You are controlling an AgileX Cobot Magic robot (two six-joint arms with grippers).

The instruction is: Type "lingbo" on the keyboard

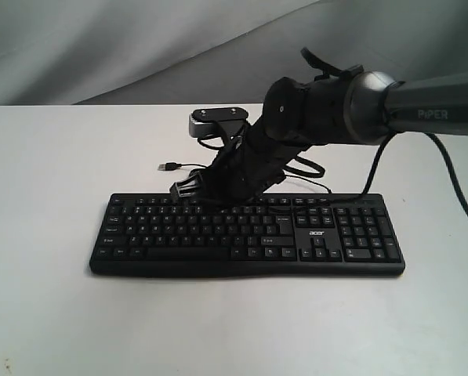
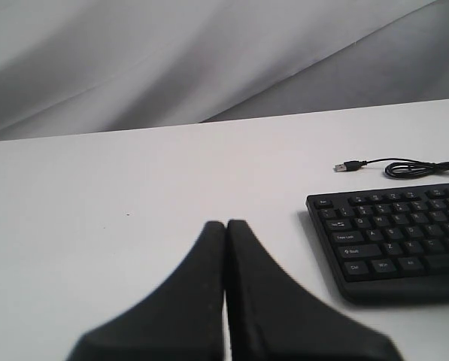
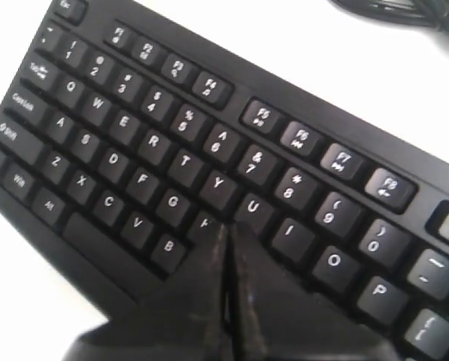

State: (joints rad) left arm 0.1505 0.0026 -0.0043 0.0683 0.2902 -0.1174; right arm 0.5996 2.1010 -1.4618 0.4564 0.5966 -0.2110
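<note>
The black keyboard (image 1: 249,235) lies flat on the white table, its "acer" logo right of the letter keys. My right gripper (image 1: 193,190) reaches across from the right and hangs over the keyboard's upper left-centre rows. In the right wrist view the keyboard (image 3: 156,143) fills the frame, and the shut gripper (image 3: 228,229) has its tip over the keys just below U, between the partly hidden H and J; I cannot tell whether it touches. My left gripper (image 2: 226,224) is shut and empty above bare table, left of the keyboard's (image 2: 397,233) end, and out of the exterior view.
The keyboard's thin black USB cable (image 1: 171,166) lies loose behind it, with its plug (image 2: 350,166) on the table. A grey cloth backdrop (image 1: 100,47) rises behind the table's far edge. The right arm's dark link (image 1: 429,110) spans the upper right.
</note>
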